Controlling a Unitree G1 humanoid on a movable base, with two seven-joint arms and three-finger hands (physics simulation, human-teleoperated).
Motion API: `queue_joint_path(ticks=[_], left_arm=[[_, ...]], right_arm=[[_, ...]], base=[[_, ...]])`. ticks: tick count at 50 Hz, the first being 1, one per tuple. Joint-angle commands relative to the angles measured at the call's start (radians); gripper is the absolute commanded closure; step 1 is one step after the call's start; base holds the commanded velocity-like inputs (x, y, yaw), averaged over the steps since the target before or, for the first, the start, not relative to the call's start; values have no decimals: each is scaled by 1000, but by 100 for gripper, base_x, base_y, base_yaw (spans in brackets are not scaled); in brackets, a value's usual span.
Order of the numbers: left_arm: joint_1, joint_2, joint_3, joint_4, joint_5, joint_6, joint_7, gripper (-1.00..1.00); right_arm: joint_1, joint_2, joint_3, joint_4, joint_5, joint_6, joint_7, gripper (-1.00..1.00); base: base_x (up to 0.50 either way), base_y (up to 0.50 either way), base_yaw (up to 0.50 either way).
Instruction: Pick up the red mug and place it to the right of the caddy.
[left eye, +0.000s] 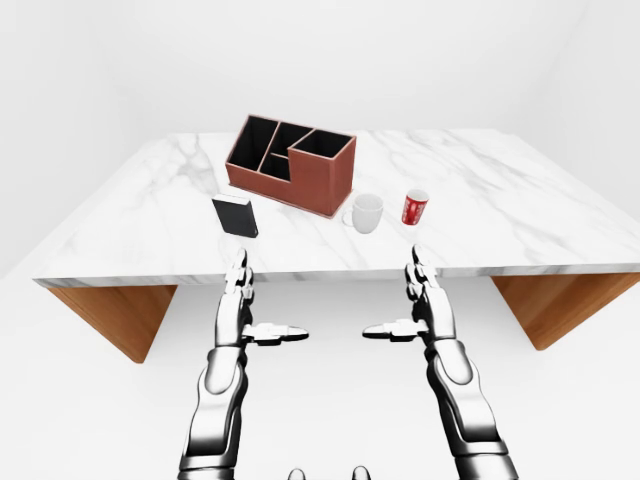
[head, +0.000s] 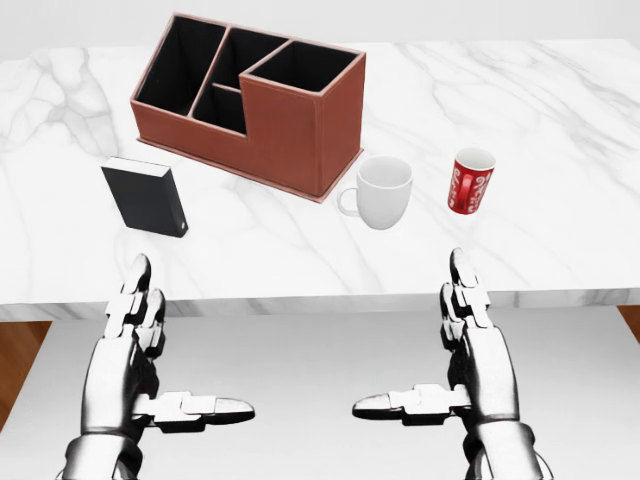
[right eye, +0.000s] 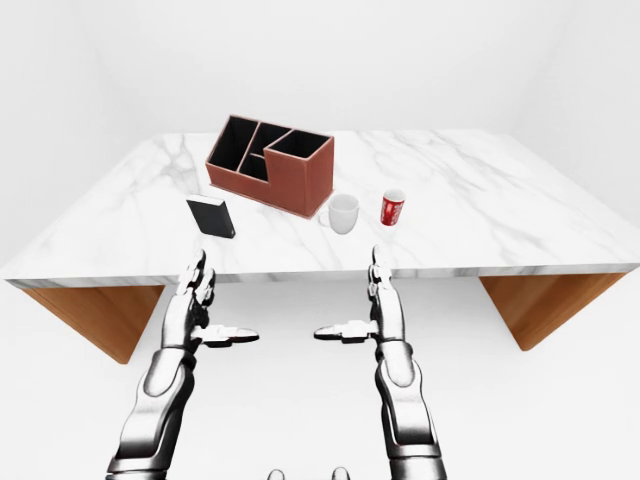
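The red mug (head: 471, 181) with white markings stands upright on the marble table (head: 560, 120), right of a white mug (head: 383, 192). The brown caddy (head: 255, 103), with black compartments, sits to the upper left of both mugs. My left hand (head: 160, 370) and right hand (head: 450, 365) hover below the table's near edge, both open, thumbs pointing inward, holding nothing. The right hand is directly below the red mug in the head view, well short of it.
A black box (head: 147, 196) stands on the table left of the white mug, below the caddy. The table has wooden legs (left eye: 110, 315) at both sides. White floor and walls surround it.
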Motion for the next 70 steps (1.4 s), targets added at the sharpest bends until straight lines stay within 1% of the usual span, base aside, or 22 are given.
queue_joint_path(ticks=[1, 2, 4, 5, 6, 7, 13, 18, 19, 23, 28, 37, 43, 49, 57, 62, 67, 70], left_arm=[[22, 12, 31, -75, -19, 35, -30, -100], [24, 12, 31, -78, -19, 35, -31, -100], [39, 12, 31, -128, -22, 63, -33, -100], [47, 12, 33, -145, -24, 66, -35, -100], [54, 11, 33, -161, -25, 72, -37, -100], [60, 11, 33, -178, -25, 75, -38, -100], [106, 13, 56, -319, -39, 75, -58, -100], [130, 6, 58, -385, -34, 75, -65, -100], [147, 5, 58, -431, -34, 75, -68, -100], [176, -1, 62, -506, -27, 75, -74, -100], [193, -7, 79, -561, -32, 75, -85, -100], [222, -16, 54, -624, -17, 75, -90, -100], [230, -17, 60, -652, -19, 75, -97, -100], [248, -21, 65, -693, -21, 75, -103, -100], [266, -26, 65, -730, -22, 75, -112, -100], [275, -30, 68, -748, -24, 75, -118, -100], [291, -31, 51, -773, -15, 75, -118, -100], [291, -31, 51, -779, -16, 75, -118, -100]], right_arm=[[15, -14, -21, -36, -5, 10, 30, -100], [20, -14, -19, -47, -14, 10, 28, -100], [32, -10, -18, -82, -8, 31, 34, -100], [36, -9, -19, -95, -6, 39, 33, -100], [41, -5, -22, -116, 28, 75, 51, -100], [46, -4, -23, -134, 46, 90, 60, -100], [68, -10, -25, -196, 23, 90, 51, -100], [87, -8, -26, -250, 23, 90, 56, -100], [100, -8, -29, -288, 28, 90, 59, -100], [134, -5, -35, -387, 36, 90, 66, -100], [167, -1, -47, -479, 45, 90, 79, -100], [208, 8, -55, -586, 29, 90, 88, -100], [223, 14, -49, -623, 15, 90, 83, -100], [244, 13, -38, -638, 19, 90, 101, -100], [254, 17, -59, -676, 42, 90, 119, -100], [264, 20, -65, -692, 58, 90, 136, -100], [257, 21, -69, -674, 55, 90, 133, -100], [256, 22, -70, -677, 60, 90, 134, -100]], base=[[0, 0, 0], [0, 0, 0], [0, 0, 0], [0, 0, 0], [0, 0, 0], [0, 0, 0], [0, 0, 0], [0, 0, 0], [0, 0, 0], [0, 0, 0], [0, 0, 0], [0, 0, 0], [0, 0, 0], [0, 0, 0], [0, 0, 0], [32, 0, 0], [47, 0, 0], [47, 0, 0]])
